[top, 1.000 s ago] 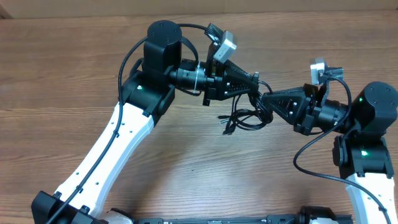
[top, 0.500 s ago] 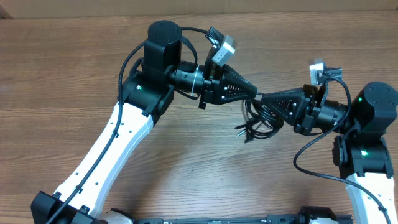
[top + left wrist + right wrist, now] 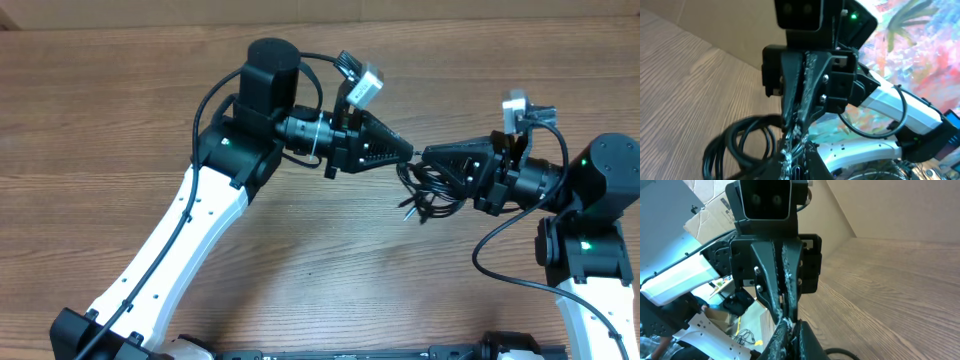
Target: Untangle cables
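Overhead: left claw (image 3: 408, 152), right claw (image 3: 426, 156) tip-to-tip, both clenched on cables (image 3: 418, 193); loops bunch beside tips, nearer right claw; likely pull-apart axis left-right.

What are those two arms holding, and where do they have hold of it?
The cables, a looped bundle. The left fingers and right fingers both pinch it at its upper edge, where their tips meet.

White arm links (image 3: 190, 235), black joints (image 3: 272, 62), green lights (image 3: 583, 245), silver wrist cameras (image 3: 366, 82)

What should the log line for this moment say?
left gripper: shut on cables | right gripper: shut on cables | cables: bunched loops at tips
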Controlling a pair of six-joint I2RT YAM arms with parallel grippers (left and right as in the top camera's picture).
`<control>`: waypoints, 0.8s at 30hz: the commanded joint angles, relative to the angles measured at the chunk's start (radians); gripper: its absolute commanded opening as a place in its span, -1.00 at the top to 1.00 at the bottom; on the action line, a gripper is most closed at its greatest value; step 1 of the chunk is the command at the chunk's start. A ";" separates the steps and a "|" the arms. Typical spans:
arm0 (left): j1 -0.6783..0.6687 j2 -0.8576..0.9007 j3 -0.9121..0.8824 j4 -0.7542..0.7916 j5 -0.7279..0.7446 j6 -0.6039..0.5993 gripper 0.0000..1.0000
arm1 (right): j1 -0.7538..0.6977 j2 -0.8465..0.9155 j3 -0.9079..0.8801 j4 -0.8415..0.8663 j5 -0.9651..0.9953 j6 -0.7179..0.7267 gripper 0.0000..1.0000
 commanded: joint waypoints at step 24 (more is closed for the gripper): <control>-0.108 -0.009 0.011 -0.015 -0.224 0.038 0.92 | -0.002 -0.007 0.017 0.015 -0.021 0.020 0.93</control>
